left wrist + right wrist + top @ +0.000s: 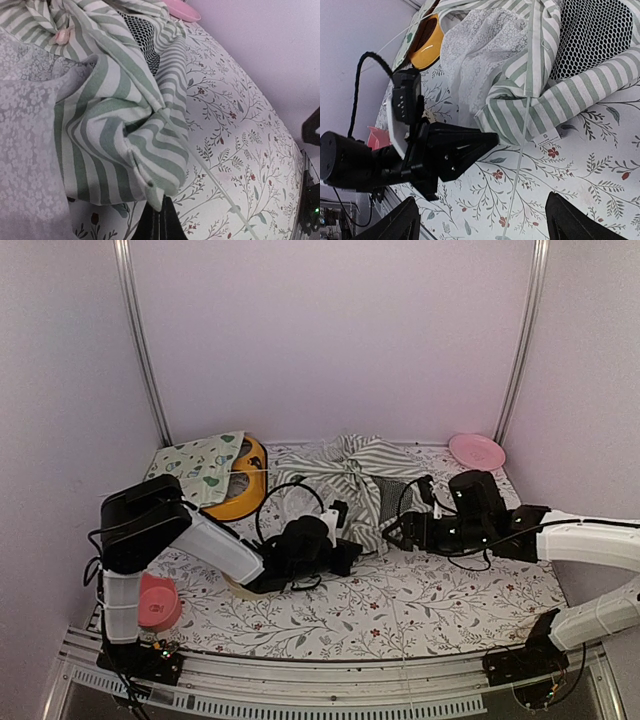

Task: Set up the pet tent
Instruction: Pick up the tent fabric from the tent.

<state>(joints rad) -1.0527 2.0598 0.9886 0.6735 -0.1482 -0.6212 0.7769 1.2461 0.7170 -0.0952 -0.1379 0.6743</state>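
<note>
- Pet tent (365, 480) lies crumpled on the table (440, 610), toward the far side.
- Left gripper (492, 137): jaws clenched on its striped near hem.
- Right gripper (393, 536): jaws released, with a thin white pole (520, 150) running between them.

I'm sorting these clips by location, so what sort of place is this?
Most likely a robot test booth, not a home: bare lilac walls with metal corner rails, a floral-covered table, and the striped pet tent staged between the mounted left arm and right arm.

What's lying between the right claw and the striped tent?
Right wrist view: a thin white pole on flower-printed table cover; the left gripper pokes in beside it, near the grey-green striped fabric tent.
</note>
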